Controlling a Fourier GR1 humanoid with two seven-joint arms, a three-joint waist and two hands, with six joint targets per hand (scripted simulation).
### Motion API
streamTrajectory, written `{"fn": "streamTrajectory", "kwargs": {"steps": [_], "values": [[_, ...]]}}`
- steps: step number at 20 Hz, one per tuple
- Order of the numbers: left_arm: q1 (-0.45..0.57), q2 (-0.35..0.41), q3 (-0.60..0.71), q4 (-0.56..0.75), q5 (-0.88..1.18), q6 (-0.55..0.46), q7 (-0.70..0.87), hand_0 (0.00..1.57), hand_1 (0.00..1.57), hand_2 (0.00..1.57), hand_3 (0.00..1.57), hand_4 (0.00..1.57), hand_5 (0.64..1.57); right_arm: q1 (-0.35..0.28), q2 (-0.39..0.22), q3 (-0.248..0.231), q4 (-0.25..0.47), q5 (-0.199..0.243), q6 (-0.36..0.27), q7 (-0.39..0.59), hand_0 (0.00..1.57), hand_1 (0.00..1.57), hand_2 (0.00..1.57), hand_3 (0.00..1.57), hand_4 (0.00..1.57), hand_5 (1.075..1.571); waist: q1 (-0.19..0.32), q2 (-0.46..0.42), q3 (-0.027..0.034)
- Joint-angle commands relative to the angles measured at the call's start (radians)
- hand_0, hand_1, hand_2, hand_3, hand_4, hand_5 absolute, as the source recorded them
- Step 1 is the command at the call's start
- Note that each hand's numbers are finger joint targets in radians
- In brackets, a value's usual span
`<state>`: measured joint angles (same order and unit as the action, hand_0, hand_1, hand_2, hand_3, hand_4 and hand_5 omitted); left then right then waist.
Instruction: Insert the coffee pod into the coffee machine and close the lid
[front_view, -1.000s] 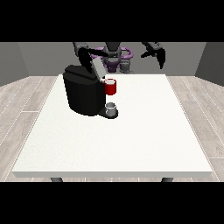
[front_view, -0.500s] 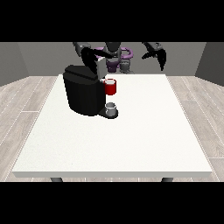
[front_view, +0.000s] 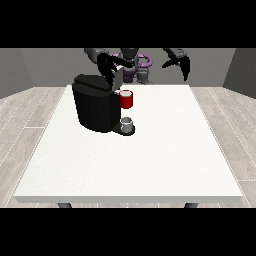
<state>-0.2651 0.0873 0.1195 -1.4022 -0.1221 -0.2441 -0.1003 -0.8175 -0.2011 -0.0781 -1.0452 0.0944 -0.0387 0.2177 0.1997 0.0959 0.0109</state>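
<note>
The black coffee machine (front_view: 95, 107) stands on the white table (front_view: 165, 150), left of the middle. A red cylinder (front_view: 126, 99) sticks out of its front at the top, with a small grey cup (front_view: 127, 123) standing on the base below it. The machine's lid (front_view: 91, 82) stands open at the top right. The hand at the view's left (front_view: 107, 68) hangs over the machine's back right corner, fingers pointing down and straight. I cannot tell whether it touches the lid. The hand at the view's right (front_view: 179, 62) is raised over the table's far edge with relaxed fingers, holding nothing. No separate pod shows.
The robot's torso (front_view: 131, 62) with purple parts stands behind the table's far edge. Wooden floor surrounds the table on both sides.
The hand at the view's left has shifted a little to the right and down, closer over the machine's top. The other hand has barely moved.
</note>
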Motion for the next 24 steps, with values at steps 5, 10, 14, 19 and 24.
{"fn": "streamTrajectory", "kwargs": {"steps": [5,10,14,19,24], "values": [[-0.05,-0.011,-0.023,-0.004,0.003,-0.014,-0.025,0.0,0.0,0.0,0.0,0.39,1.571,-0.135,0.001,0.054,-0.056,0.055,0.004,-0.021,0.0,0.0,0.0,0.0,0.3,1.571,0.134,0.071,-0.011],[-0.093,0.001,-0.025,-0.002,0.026,-0.05,-0.013,0.0,0.0,0.0,0.0,0.4,1.571,-0.155,0.008,0.041,-0.105,0.064,-0.035,0.036,0.0,0.0,0.0,0.0,0.1,1.571,0.188,0.088,-0.0105],[-0.137,-0.027,-0.06,-0.006,-0.001,-0.031,-0.023,0.0,0.0,0.0,0.0,0.42,1.571,-0.191,-0.053,0.047,-0.156,0.086,-0.002,0.104,0.0,0.0,0.0,0.0,0.09,1.571,0.225,0.141,-0.0104],[-0.171,0.006,-0.059,0.0,0.012,-0.076,-0.013,0.0,0.0,0.0,0.0,0.37,1.571,-0.218,-0.107,0.021,-0.241,0.089,-0.006,0.209,0.0,0.0,0.0,0.0,0.0,1.571,0.299,0.162,-0.0103],[-0.23,-0.021,-0.064,-0.015,0.02,-0.057,0.001,0.0,0.0,0.0,0.0,0.38,1.571,-0.267,-0.119,0.031,-0.229,0.097,0.011,0.135,0.0,0.0,0.0,0.0,0.0,1.571,0.311,0.244,-0.0108]]}}
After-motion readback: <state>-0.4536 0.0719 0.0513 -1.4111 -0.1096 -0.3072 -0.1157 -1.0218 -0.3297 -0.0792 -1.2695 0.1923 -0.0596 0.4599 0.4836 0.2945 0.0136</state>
